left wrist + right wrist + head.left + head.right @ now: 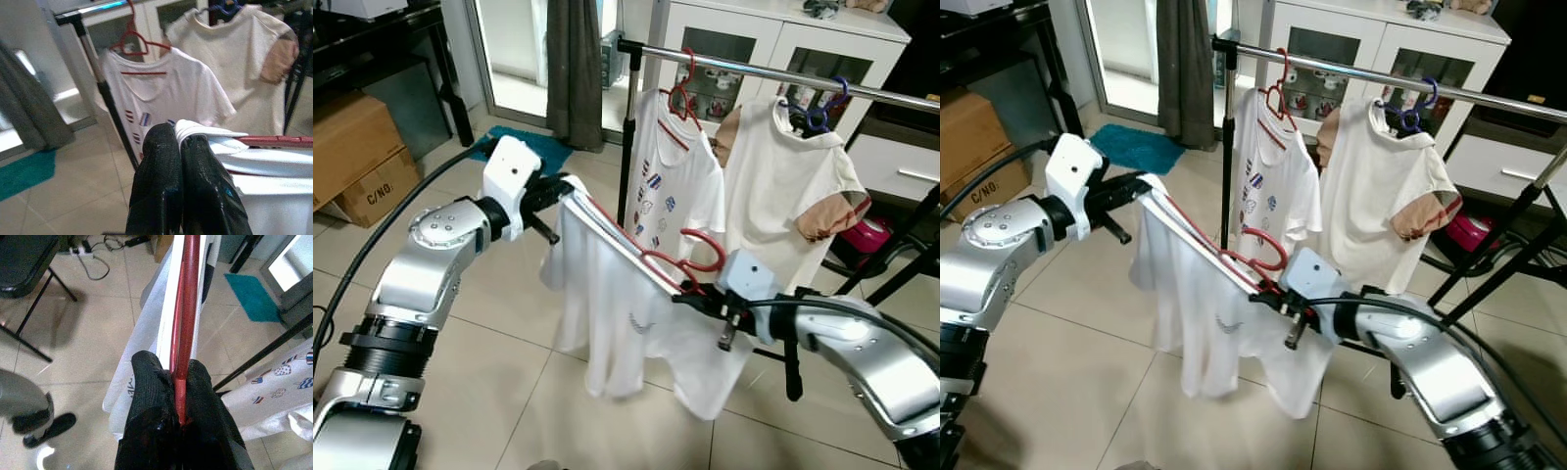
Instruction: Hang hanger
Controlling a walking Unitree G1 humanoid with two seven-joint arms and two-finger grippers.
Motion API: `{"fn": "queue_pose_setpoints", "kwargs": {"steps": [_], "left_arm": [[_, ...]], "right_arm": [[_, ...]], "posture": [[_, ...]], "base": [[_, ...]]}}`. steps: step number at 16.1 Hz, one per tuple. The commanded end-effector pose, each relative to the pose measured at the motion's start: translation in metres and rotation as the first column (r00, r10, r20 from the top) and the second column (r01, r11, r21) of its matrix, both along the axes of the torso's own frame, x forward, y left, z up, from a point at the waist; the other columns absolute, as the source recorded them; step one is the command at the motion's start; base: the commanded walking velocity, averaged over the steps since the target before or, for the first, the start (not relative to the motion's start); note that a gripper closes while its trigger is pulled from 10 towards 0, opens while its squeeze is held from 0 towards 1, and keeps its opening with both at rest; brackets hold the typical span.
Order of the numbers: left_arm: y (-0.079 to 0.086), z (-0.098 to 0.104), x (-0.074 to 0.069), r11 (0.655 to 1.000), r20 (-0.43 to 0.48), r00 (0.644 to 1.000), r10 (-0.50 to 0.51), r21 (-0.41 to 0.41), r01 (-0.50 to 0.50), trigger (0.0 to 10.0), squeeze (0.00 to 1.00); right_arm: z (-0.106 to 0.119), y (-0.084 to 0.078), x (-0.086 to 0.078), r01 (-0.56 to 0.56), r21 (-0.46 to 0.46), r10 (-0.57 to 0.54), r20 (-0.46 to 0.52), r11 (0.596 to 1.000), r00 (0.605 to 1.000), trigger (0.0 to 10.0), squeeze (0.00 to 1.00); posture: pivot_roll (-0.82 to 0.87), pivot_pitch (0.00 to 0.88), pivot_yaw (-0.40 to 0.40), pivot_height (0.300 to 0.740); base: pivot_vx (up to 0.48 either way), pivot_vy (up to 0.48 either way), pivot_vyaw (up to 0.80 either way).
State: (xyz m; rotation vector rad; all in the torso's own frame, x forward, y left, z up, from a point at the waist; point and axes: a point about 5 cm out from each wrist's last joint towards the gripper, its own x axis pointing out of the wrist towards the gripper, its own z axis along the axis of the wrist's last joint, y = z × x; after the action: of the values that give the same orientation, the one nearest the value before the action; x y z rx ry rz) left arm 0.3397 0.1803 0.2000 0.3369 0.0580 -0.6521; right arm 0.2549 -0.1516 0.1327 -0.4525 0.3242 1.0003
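Note:
A red hanger (pixel 641 253) carries a white T-shirt (pixel 617 328) and is held slanting between my two grippers, in front of and below the metal rail (pixel 773 73). My left gripper (pixel 564 192) is shut on the hanger's upper left end through the shirt's shoulder (pixel 195 131). The right gripper (pixel 693 294) is shut on the hanger (pixel 185 323) near its middle, just under the red hook (pixel 705 253). The rail holds a printed white shirt (pixel 671 186) on a red hanger and a cream shirt (pixel 783 176) on a blue hanger.
The rack's black upright (pixel 628 127) stands just behind the held shirt. Cardboard boxes (pixel 357 147) sit at the left, a teal mat (pixel 536 147) and a grey curtain (pixel 573 69) behind. A white cabinet (pixel 773 39) is beyond the rack. A person's shoe (pixel 49 428) is on the tiles.

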Motion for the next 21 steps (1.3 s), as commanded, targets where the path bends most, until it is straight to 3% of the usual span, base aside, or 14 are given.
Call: {"fn": "queue_pose_setpoints", "kwargs": {"steps": [1, 3, 4, 5, 8, 11, 14, 16, 18, 20, 21], "left_arm": [[0.022, 0.033, 0.002, 0.997, 0.129, 0.989, 0.071, 0.012, -0.073, 0.0, 0.00], [0.013, 0.027, -0.003, 0.998, 0.098, 0.995, -0.010, 0.059, 0.004, 0.0, 0.00], [0.004, 0.014, -0.006, 0.988, 0.052, 0.996, -0.071, 0.143, 0.063, 0.0, 0.00], [-0.004, 0.003, -0.007, 0.977, 0.034, 0.994, -0.102, 0.190, 0.093, 0.0, 0.00], [-0.032, -0.007, -0.010, 0.961, 0.028, 0.982, -0.186, 0.213, 0.176, 0.0, 0.00], [-0.053, -0.010, -0.015, 0.958, 0.023, 0.970, -0.244, 0.158, 0.237, 0.0, 0.00], [-0.044, 0.002, -0.009, 0.990, 0.087, 0.987, -0.135, 0.043, 0.132, 0.0, 0.00], [-0.042, 0.005, -0.009, 0.993, 0.094, 0.989, -0.118, 0.014, 0.118, 0.0, 0.00], [-0.024, 0.005, -0.006, 0.993, 0.124, 0.991, -0.056, 0.114, 0.042, 0.0, 0.00], [0.000, 0.007, -0.003, 0.978, 0.164, 0.986, 0.034, 0.196, -0.066, 0.0, 0.00], [0.016, 0.009, -0.001, 0.965, 0.190, 0.976, 0.106, 0.216, -0.147, 0.0, 0.00]], "right_arm": [[-0.031, -0.027, -0.011, 0.038, -0.149, -0.062, -0.163, 0.988, 0.985, 0.0, 0.00], [-0.025, -0.025, -0.009, 0.054, -0.101, -0.070, -0.158, 0.993, 0.985, 0.0, 0.00], [-0.012, -0.016, -0.002, 0.091, -0.021, -0.093, -0.159, 0.996, 0.983, 0.0, 0.00], [-0.006, -0.011, 0.001, 0.097, -0.006, -0.096, -0.175, 0.995, 0.980, 0.0, 0.00], [-0.013, -0.010, 0.000, 0.032, -0.134, -0.063, -0.236, 0.990, 0.970, 0.0, 0.00], [-0.026, -0.011, 0.003, 0.047, -0.239, -0.107, -0.244, 0.970, 0.964, 0.0, 0.00], [-0.026, -0.010, 0.002, 0.056, -0.246, -0.123, -0.264, 0.968, 0.957, 0.0, 0.00], [-0.027, -0.008, 0.001, 0.064, -0.235, -0.129, -0.276, 0.970, 0.953, 0.0, 0.00], [-0.032, -0.012, -0.001, 0.089, -0.240, -0.160, -0.296, 0.967, 0.942, 0.0, 0.00], [-0.030, -0.015, 0.000, 0.177, -0.109, -0.204, -0.349, 0.978, 0.914, 0.0, 0.00], [-0.031, -0.022, -0.002, 0.195, -0.107, -0.220, -0.361, 0.975, 0.906, 0.0, 0.00]], "posture": [[-0.07, 0.000, -0.050, 0.740], [-0.07, 0.000, -0.048, 0.740], [-0.07, 0.000, -0.048, 0.740], [-0.07, 0.000, -0.045, 0.740], [-0.08, 0.000, -0.047, 0.740], [-0.07, 0.000, -0.051, 0.740], [-0.07, 0.000, -0.051, 0.740], [-0.07, 0.000, -0.051, 0.740], [-0.07, 0.000, -0.054, 0.740], [-0.07, 0.000, -0.054, 0.740], [-0.07, 0.000, -0.056, 0.740]], "base": [[0.000, 0.000, 0.00], [0.000, 0.000, 0.00], [0.000, 0.000, 0.00], [0.000, 0.000, 0.00], [0.000, 0.000, 0.00], [0.000, 0.000, 0.00], [0.000, 0.000, 0.00], [0.000, 0.000, 0.00], [0.000, 0.000, 0.00], [0.000, 0.000, 0.00], [0.000, 0.000, 0.00]]}}
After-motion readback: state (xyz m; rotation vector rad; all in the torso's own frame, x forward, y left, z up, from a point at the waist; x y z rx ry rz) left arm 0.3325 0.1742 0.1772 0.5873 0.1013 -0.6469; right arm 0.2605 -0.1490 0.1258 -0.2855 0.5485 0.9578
